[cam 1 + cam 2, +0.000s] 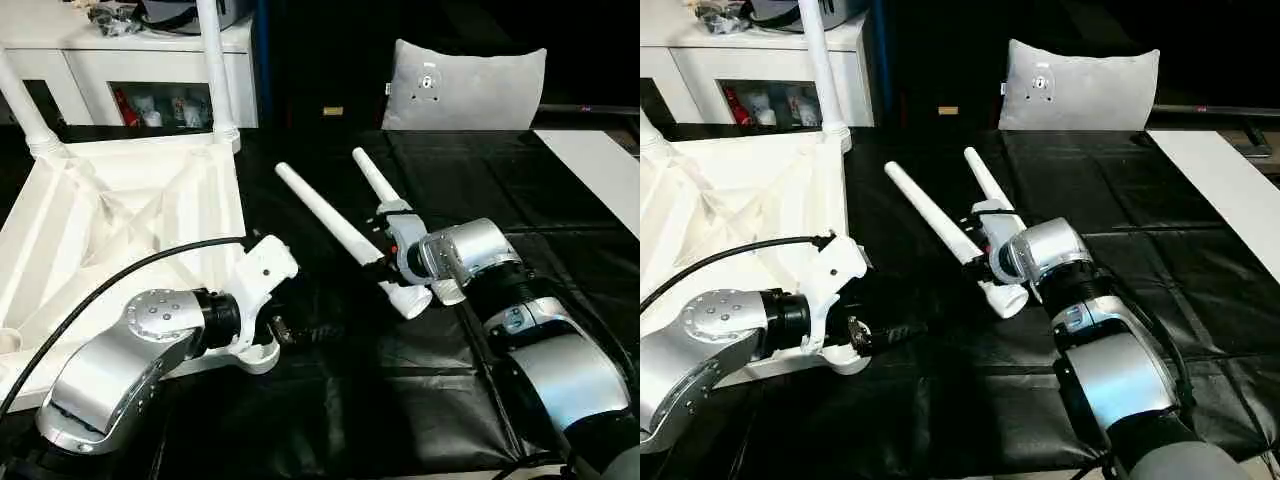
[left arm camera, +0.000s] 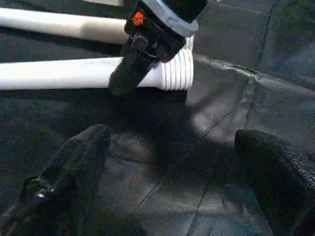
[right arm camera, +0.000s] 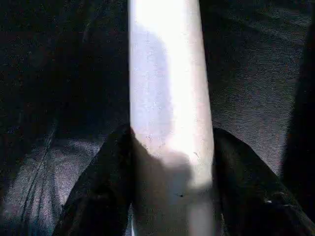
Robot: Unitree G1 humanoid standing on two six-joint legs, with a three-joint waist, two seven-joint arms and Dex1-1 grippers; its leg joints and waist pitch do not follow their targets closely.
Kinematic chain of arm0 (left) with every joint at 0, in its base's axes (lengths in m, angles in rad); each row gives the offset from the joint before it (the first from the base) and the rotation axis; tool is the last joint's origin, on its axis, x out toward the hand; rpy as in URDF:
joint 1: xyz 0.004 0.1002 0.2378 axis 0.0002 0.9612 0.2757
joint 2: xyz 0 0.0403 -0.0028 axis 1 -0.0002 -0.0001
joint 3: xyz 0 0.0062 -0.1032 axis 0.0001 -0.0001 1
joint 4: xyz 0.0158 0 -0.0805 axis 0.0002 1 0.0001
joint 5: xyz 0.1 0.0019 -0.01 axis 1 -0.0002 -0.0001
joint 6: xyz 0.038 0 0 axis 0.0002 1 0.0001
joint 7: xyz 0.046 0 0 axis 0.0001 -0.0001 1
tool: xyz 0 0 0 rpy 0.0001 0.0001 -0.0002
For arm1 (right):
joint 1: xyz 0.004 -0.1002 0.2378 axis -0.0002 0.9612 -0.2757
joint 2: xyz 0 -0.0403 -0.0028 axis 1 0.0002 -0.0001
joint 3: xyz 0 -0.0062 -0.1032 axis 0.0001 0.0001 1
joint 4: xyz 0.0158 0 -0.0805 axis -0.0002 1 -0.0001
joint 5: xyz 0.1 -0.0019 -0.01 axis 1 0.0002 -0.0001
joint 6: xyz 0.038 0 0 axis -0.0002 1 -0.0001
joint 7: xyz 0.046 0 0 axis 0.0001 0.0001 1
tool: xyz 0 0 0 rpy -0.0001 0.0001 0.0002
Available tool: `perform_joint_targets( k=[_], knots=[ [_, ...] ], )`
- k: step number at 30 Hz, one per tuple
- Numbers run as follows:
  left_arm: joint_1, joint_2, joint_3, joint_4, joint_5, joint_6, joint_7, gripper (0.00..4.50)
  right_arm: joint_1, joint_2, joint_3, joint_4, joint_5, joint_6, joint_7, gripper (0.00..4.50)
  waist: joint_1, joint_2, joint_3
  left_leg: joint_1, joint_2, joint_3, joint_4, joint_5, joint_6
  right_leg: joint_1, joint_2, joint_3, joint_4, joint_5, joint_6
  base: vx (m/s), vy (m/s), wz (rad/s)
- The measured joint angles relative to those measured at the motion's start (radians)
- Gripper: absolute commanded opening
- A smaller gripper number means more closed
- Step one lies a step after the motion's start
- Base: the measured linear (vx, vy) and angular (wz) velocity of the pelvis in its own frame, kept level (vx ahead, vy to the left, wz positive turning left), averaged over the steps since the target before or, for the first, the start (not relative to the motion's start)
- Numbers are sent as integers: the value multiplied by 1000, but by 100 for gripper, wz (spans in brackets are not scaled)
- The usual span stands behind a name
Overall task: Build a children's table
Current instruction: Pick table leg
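The white tabletop (image 1: 120,210) lies upside down at the left, ribbed underside up. Two legs (image 1: 212,60) stand in its far corner sockets. Two loose white legs lie side by side on the black cloth: the left one (image 1: 320,210) and the right one (image 1: 375,180). My right gripper (image 1: 388,250) straddles the left loose leg near its thick ribbed end (image 2: 174,73). In the right wrist view both fingers (image 3: 98,191) press against the tube's sides. My left gripper (image 2: 172,162) hovers open over bare cloth, just short of that leg's end, holding nothing.
A white cabinet (image 1: 100,60) with glass doors stands behind the tabletop. A grey cushion-like panel (image 1: 465,90) leans at the back. A white board (image 1: 600,170) lies at the far right. A black cable (image 1: 120,275) runs over the tabletop to my left arm.
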Motion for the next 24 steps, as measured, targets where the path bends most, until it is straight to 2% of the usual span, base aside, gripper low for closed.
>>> perform_joint_targets(
  k=[9, 12, 13, 16, 17, 20, 22, 24],
  knots=[
    [23, -26, 3, 41, 23, -14, 59, 450, 38, -9, 1, -86, 6, 48, 29, 188, 0, 4, 2, 0, 0, 0, 0, 0, 0, 0, 0, 0, 0, 0, 0, 0, 0, 0],
    [21, -64, 21, 69, 43, -46, 106, 450, 61, -9, -33, -121, 26, 58, 25, 187, 1, 4, 2, -1, 0, 0, 0, 0, 0, 0, 0, 0, 0, 0, 0, 0, 0, 0],
    [19, -69, 26, 80, 52, -53, 124, 450, 74, -6, -55, -138, 37, 57, 16, 187, 0, 3, 2, -1, 0, 0, 0, 0, 0, 0, 0, 0, 0, 0, 0, 0, 0, 0],
    [12, -102, 64, 112, 80, -85, 191, 450, 124, 19, -175, -200, 96, 21, -37, 187, 1, 3, 2, -2, 0, 0, 0, 1, 1, -1, 0, 0, 0, 0, 1, 0, 0, 0],
    [0, -124, 84, 118, 84, -97, 218, 450, 154, 38, -246, -250, 138, -7, -57, 187, 3, 2, 3, -3, 0, 0, -1, 1, 2, -3, 0, 0, 0, 1, 1, 0, 0, 0],
    [-47, -167, 117, 129, 88, -132, 268, 450, 191, 79, -377, -398, 241, -21, -65, 187, 7, 1, 3, -6, 0, 1, -1, 2, 3, -5, 0, 0, -1, 2, 2, 0, 0, 0],
    [-70, -189, 128, 133, 92, -152, 291, 450, 216, 104, -445, -510, 303, -30, -64, 186, 12, 1, 3, -6, 0, 1, -2, 2, 4, -5, 0, 0, -2, 2, 2, 0, 0, 0],
    [-86, -208, 143, 139, 93, -166, 311, 450, 243, 123, -477, -604, 357, -49, -58, 186, 18, 1, 3, -6, 0, 1, -2, 2, 4, -5, 0, 0, -2, 2, 2, 0, 0, 0]
  ],
)
